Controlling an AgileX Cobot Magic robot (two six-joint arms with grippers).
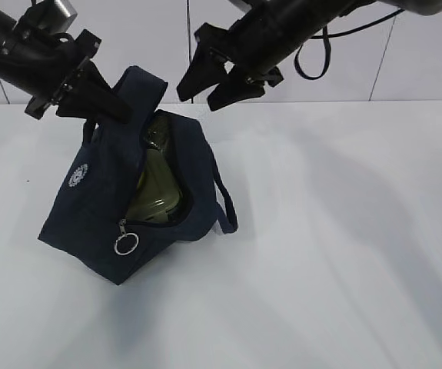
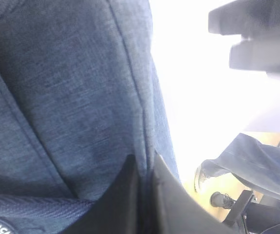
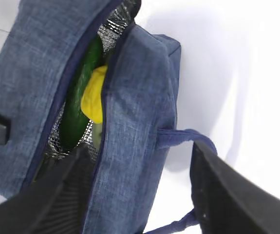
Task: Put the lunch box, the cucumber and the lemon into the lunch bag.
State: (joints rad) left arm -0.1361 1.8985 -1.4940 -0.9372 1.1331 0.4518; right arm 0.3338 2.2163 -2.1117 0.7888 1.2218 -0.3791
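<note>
Standing on the white table (image 1: 343,269), slumped and tilted, the lunch bag (image 1: 101,207) serves as landmark for all entries.

Left of bag, upper corner: left gripper (image 1: 101,98), jaws pinched shut on the bag's top edge, holding that side of the fabric lifted. Wrist view confirms both fingers (image 2: 125,195) pressed together with navy cloth between them.

Bag front: round white logo (image 1: 78,175); zipper run open, silver ring pull (image 1: 126,244) hanging at the lower end of the opening.

Inside bag: lunch box (image 1: 157,192), green body visible through the open mouth, lying tilted. Right wrist view shows the cucumber (image 3: 79,97) lying lengthwise along the opening against the silver lining, and the lemon (image 3: 95,95) touching it on the right.

Above bag, right of mouth: right gripper (image 1: 205,81), jaws spread wide, holding nothing, apart from the fabric. Black cable (image 1: 313,58) loops behind its arm.

Right of bag: second handle (image 1: 227,204) drooping onto the table.

Edges and room: open tabletop right of and in front of the bag; white tiled wall (image 1: 428,54) behind the bag closes the far edge.
</note>
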